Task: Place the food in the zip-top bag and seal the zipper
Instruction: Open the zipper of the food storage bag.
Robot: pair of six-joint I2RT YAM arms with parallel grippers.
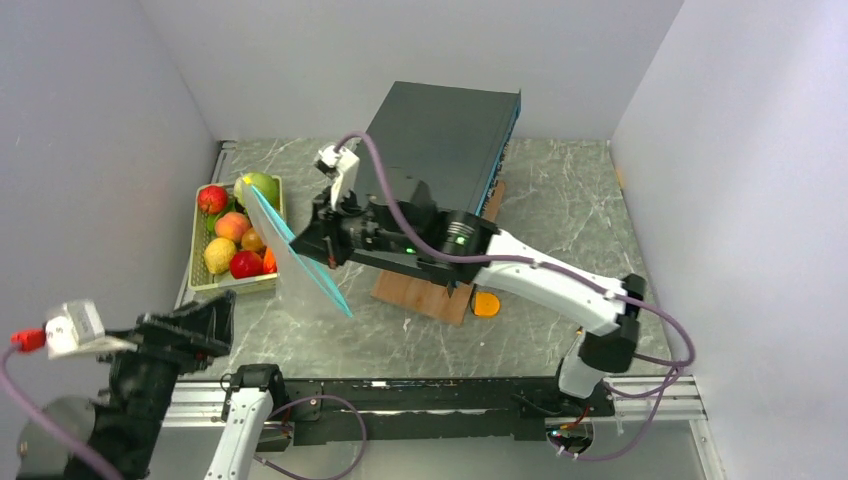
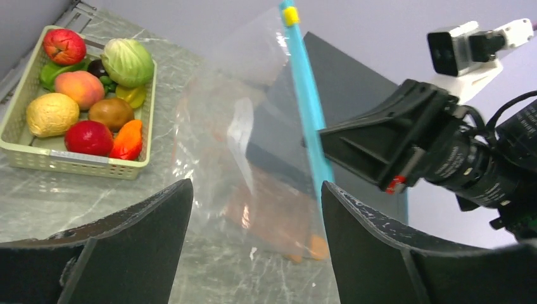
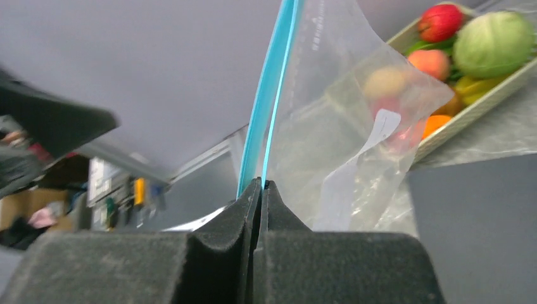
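The clear zip-top bag (image 1: 300,265) hangs upright above the table, and nothing shows inside it. My right gripper (image 1: 322,243) is shut on its teal zipper (image 3: 269,95), pinching the strip between both pads. The bag (image 2: 253,145), its zipper (image 2: 310,114) and a yellow slider (image 2: 290,16) also show in the left wrist view. The food (image 1: 235,235) lies in a pale basket (image 2: 76,166): a red apple (image 2: 63,45), a green cabbage (image 2: 128,61), a peach (image 2: 79,87) and others. My left gripper (image 2: 256,190) is open and empty, near the table's front left, facing the bag.
A big dark slab (image 1: 445,140) stands at the back middle, with a wooden board (image 1: 425,295) in front of it. An orange piece (image 1: 486,305) lies on the table by the board. The grey walls close in on both sides.
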